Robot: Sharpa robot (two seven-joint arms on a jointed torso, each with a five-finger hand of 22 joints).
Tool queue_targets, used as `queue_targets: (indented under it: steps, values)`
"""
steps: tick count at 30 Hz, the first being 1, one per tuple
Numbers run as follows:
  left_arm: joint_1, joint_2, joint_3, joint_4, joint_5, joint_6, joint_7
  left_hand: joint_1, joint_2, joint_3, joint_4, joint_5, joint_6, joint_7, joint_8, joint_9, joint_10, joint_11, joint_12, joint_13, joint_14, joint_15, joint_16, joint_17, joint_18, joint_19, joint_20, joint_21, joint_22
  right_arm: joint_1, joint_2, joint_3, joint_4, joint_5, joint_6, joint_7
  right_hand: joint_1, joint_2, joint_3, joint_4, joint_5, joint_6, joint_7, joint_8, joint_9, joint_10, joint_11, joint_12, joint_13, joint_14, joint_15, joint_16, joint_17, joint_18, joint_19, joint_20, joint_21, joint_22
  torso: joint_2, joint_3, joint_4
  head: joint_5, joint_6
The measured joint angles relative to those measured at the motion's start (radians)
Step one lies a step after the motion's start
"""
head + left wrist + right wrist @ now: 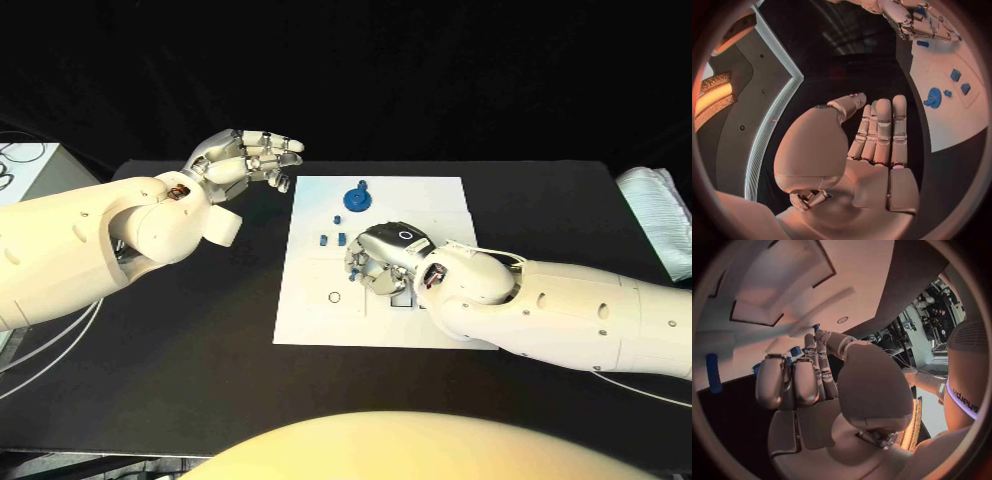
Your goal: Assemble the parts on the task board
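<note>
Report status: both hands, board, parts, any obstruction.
Left hand raised off the board's corner, holding nothing. Right hand fingers above task board; grip unclear. Round blue part lies loose beyond it. Nothing in the way.

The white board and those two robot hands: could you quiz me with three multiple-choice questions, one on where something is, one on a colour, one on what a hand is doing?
1. Where is the right hand?
A. Over the task board
B. Off the table
C. Beside the left hand

2. What colour is the round part at the board's far end?
A. Red
B. Blue
C. Green

3. The left hand is:
A. Holding a part
B. Pressing the board
C. Raised, holding nothing

A: its fingers hang over the board.
B: it is plainly blue.
C: the left wrist view shows a bare palm.
</note>
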Motion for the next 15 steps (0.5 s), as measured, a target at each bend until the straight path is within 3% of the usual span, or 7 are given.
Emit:
queue_targets:
  steps: [15]
  values:
    - [0.0,-0.002,0.0,0.0,0.0,0.001,-0.003,0.0,0.0,0.0,0.0,0.0,0.0,0.0,0.0,0.0,0.0,0.0,0.0,0.0,0.0,0.0,0.0,0.0,0.0,0.0,0.0,0.0,0.0,-0.002,0.009,-0.003,-0.008,-0.007,0.009,-0.004,0.0,0.0,0.0,0.0,-0.001,0.002,-0.001,-0.004,0.001,0.0,0.0,0.003,0.001,0.0,0.0,0.0,-0.004,0.0,0.0,0.0,0.004,-0.001,0.0,-0.0005,0.0007,0.001,0.0]
